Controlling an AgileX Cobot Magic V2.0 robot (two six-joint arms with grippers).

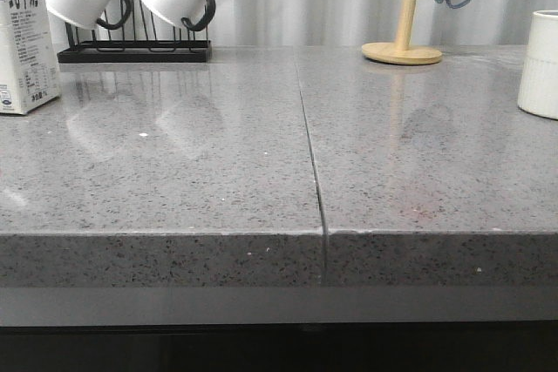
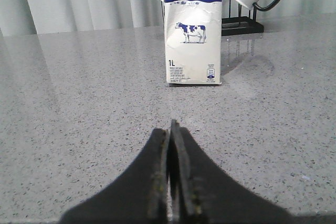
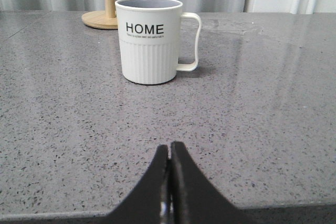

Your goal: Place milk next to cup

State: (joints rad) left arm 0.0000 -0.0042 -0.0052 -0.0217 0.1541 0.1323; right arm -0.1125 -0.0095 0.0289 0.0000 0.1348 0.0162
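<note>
In the front view, the milk carton (image 1: 24, 37) is cut off by the left and top edges, showing only part of its side. The cup (image 1: 540, 63) is cut by the right edge, its handle and lettering out of sight. Neither arm appears there. The carton's fine print (image 2: 181, 75) in the left wrist view is too small to read.
</note>
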